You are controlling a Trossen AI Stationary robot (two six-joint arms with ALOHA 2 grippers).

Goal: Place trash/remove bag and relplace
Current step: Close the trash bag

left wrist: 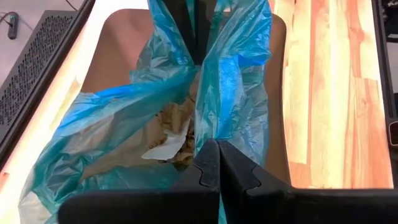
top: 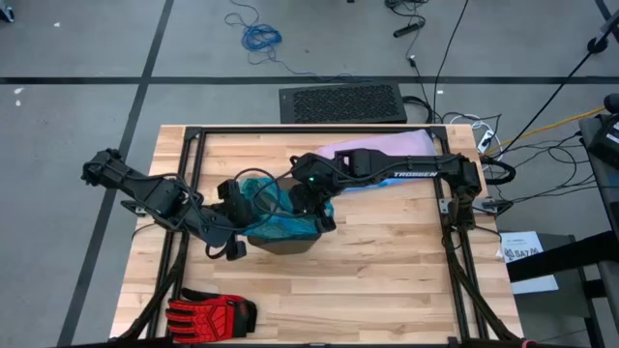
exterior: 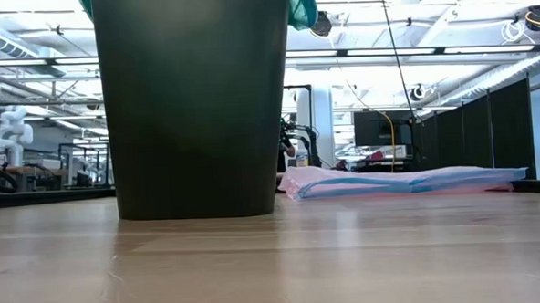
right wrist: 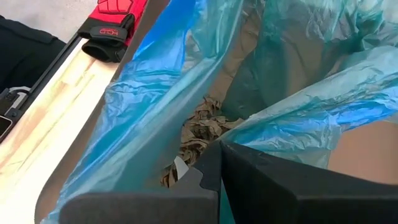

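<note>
Your bag (top: pixel 280 224) sits in the dark bin (exterior: pixel 195 109) at mid-table, its teal film gathered upward over the mouth, with the trash (left wrist: pixel 174 134) — tan shreds and a white wad — lying low inside it. Both grippers are pinched tight on that film: the left gripper (left wrist: pixel 217 163) holds a fold near the middle of the bin's mouth, the right gripper (right wrist: pixel 219 163) holds film close beside it, so the bag runs up into both sets of fingers. Neither arm is nearer; they meet over the bin. The lift you want is vertical, along the bin's height. How much film each pinch really has is hard to judge here. The lilac bag (top: pixel 387 147) lies flat beyond the bin, the red glove (top: pixel 208 314) near the table's front edge.
</note>
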